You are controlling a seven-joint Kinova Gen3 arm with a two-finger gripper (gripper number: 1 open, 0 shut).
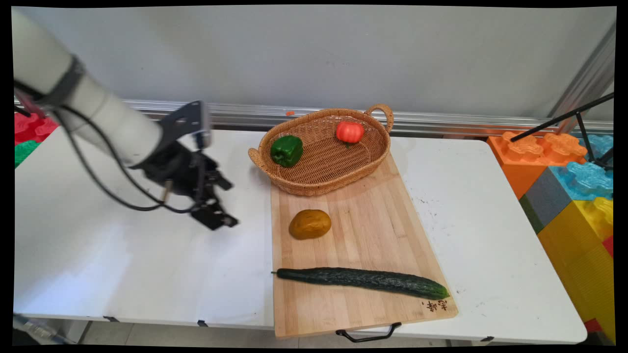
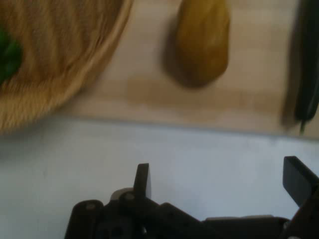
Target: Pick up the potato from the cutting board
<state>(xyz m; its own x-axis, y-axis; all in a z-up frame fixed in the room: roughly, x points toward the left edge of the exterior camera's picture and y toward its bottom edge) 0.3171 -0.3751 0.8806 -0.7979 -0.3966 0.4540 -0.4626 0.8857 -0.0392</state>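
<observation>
Potato (image 1: 309, 224): lies on the board (image 1: 373, 230), between the basket and the cucumber, apart from both; it is the thing nearest the gripper and is seen ahead of it in the hand view (image 2: 202, 42).
Gripper (image 1: 221, 215): held over bare table (image 1: 122, 255), left of the board's left edge, nothing grasped; the fingers (image 2: 143, 180) are spread wide, with white table seen between them in the hand view (image 2: 222, 181).
Board: wooden, laid lengthwise on the table, its black handle (image 1: 369, 335) past the near edge; lettering is marked at its near right corner.
Basket (image 1: 314, 184): wicker, two handles, set on the board's far end; its rim is seen at the hand view's upper left (image 2: 65, 94).
Pepper (image 1: 287, 150): green, in the basket's left part.
Tomato (image 1: 349, 132): red, in the basket's far right part.
Cucumber (image 1: 363, 281): dark green, laid across the board's near part, its stem end at the left edge.
Blocks (image 1: 569, 191): coloured, stacked beyond the table's right end.
</observation>
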